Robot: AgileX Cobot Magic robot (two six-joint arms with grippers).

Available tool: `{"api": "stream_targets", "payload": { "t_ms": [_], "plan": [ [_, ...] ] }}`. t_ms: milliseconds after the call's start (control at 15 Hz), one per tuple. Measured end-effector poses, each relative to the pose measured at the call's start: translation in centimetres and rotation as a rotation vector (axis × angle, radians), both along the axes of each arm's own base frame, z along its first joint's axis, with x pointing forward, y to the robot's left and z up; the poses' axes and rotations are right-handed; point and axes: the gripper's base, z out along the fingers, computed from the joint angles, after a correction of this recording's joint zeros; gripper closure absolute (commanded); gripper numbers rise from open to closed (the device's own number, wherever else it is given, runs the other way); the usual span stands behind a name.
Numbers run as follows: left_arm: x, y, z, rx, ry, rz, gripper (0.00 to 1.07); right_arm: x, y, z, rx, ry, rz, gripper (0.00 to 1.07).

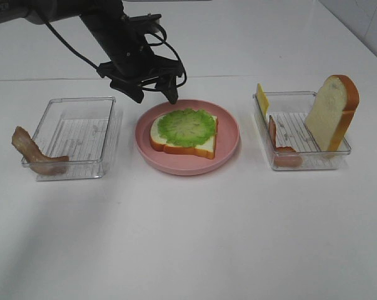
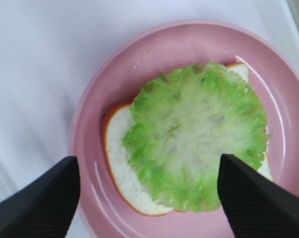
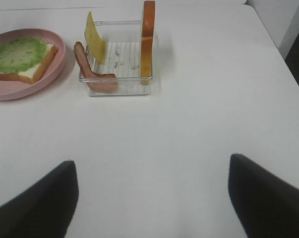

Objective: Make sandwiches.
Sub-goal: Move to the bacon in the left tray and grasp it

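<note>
A white bread slice (image 1: pixel 201 148) with orange-brown crust lies on the round pink plate (image 1: pixel 229 147), with green ruffled lettuce (image 1: pixel 187 127) on top. My left gripper (image 1: pixel 155 95) is open and empty, hovering above the plate's back-left rim. In the left wrist view my left gripper (image 2: pixel 148 163) stands apart over the lettuce (image 2: pixel 199 134) and bread (image 2: pixel 120 163). My right gripper (image 3: pixel 151 168) is open and empty over bare table; it does not show in the exterior high view. A second bread slice (image 1: pixel 331 112), a yellow cheese slice (image 1: pixel 262 99) and a bacon strip (image 1: pixel 282 150) stand in the right tray.
A clear tray (image 1: pixel 75 134) sits left of the plate, with a bacon strip (image 1: pixel 32 153) draped over its left edge. The right clear tray (image 1: pixel 301 159) sits right of the plate. In the right wrist view, tray (image 3: pixel 119 84), bacon (image 3: pixel 89 72), cheese (image 3: pixel 95 39) and upright bread (image 3: pixel 148 37) lie ahead.
</note>
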Motion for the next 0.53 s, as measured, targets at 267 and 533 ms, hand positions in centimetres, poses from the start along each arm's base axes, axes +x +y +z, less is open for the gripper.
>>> {"api": "stream_targets", "payload": {
  "t_ms": [267, 533],
  "plan": [
    [-0.3, 2.5, 3.9, 0.082, -0.021, 0.063, 0.33, 0.0, 0.0, 0.0, 0.000, 0.000, 0.000, 0.29],
    [-0.2, 7.6, 6.8, 0.094, 0.023, 0.166, 0.33, 0.0, 0.0, 0.0, 0.000, 0.000, 0.000, 0.29]
  ]
}}
